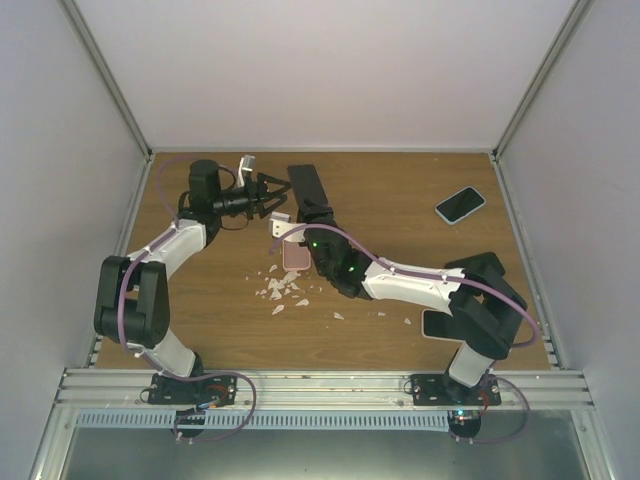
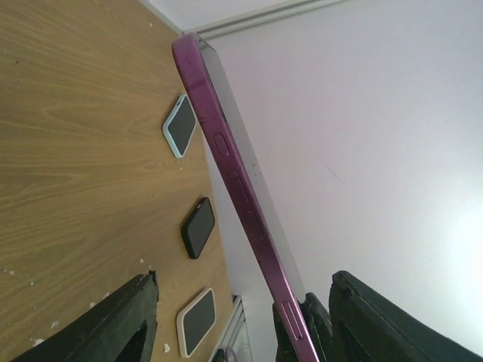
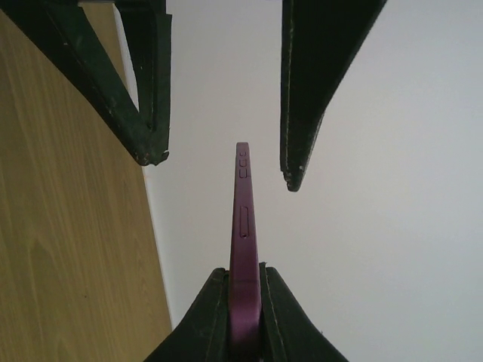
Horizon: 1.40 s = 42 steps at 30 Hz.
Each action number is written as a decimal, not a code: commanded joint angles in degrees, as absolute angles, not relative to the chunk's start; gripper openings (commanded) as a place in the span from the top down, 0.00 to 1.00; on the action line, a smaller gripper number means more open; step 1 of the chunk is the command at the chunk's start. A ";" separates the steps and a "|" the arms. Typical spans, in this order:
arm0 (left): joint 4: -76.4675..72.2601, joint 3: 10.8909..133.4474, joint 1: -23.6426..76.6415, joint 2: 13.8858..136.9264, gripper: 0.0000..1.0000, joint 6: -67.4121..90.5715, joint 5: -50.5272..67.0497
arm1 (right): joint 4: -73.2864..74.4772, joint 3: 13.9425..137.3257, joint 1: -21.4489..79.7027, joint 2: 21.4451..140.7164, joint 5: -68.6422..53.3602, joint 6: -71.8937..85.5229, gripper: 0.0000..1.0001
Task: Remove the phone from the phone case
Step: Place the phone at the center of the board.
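A phone point(image 3: 242, 219) with a purple edge, side buttons and a slot is held above the table. My right gripper point(image 3: 244, 280) is shut on its end. From above it reads as a dark slab point(image 1: 303, 185) running out from the right gripper point(image 1: 320, 215). In the left wrist view its purple edge point(image 2: 226, 162) crosses between the fingers of my left gripper point(image 2: 243, 280), which stands open and apart from it on both sides. A pale layer runs along one face. I cannot tell the phone case apart from the phone. From above, the left gripper point(image 1: 280, 195) sits at the phone's left.
White fragments point(image 1: 280, 292) and a pink flat piece point(image 1: 296, 256) lie on the wood under the grippers. A teal-cased phone point(image 1: 460, 204) lies back right and a white-cased one point(image 1: 438, 323) under the right arm. A black phone point(image 2: 198, 227) lies between them. Walls enclose the table.
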State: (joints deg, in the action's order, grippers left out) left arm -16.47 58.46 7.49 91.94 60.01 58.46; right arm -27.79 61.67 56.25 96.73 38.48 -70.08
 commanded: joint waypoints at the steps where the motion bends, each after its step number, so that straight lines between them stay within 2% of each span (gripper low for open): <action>1: -17.80 61.02 8.25 93.18 0.39 59.68 58.61 | -34.02 61.66 56.90 96.64 40.02 -71.07 1.00; 8: -18.10 61.03 9.49 93.49 0.44 59.65 58.20 | -34.53 61.04 58.02 96.42 39.99 -71.73 1.00; 15: -18.48 60.97 9.60 94.05 0.57 60.82 58.14 | -37.50 60.12 59.33 97.10 40.48 -74.61 1.00; 21: -19.86 59.98 9.60 93.85 0.80 62.52 58.27 | -42.01 57.96 60.45 97.79 40.64 -78.09 0.99; 24: -19.74 59.77 9.45 93.65 0.93 62.45 58.18 | -41.75 57.88 60.56 97.80 40.62 -77.76 0.96; 26: -19.50 59.83 9.41 93.41 1.00 62.00 58.07 | -40.48 58.01 60.53 97.30 40.37 -76.87 0.89; 28: -18.71 59.85 9.11 92.99 1.00 60.69 57.68 | -37.24 58.49 60.56 96.75 40.00 -74.71 0.77; 32: -17.53 59.72 8.22 92.21 1.00 58.67 57.13 | -30.47 58.93 60.53 95.34 38.39 -70.07 0.46; 35: -15.38 61.22 7.05 92.56 1.00 56.76 56.89 | -19.35 60.91 60.43 94.07 34.58 -62.64 0.25; 38: -13.87 62.75 6.06 93.29 1.00 54.94 56.35 | -7.98 63.77 59.90 92.78 29.57 -54.08 0.13; 42: -12.35 63.25 5.84 94.53 1.00 52.38 56.01 | -0.53 64.55 58.25 90.81 23.87 -49.08 0.01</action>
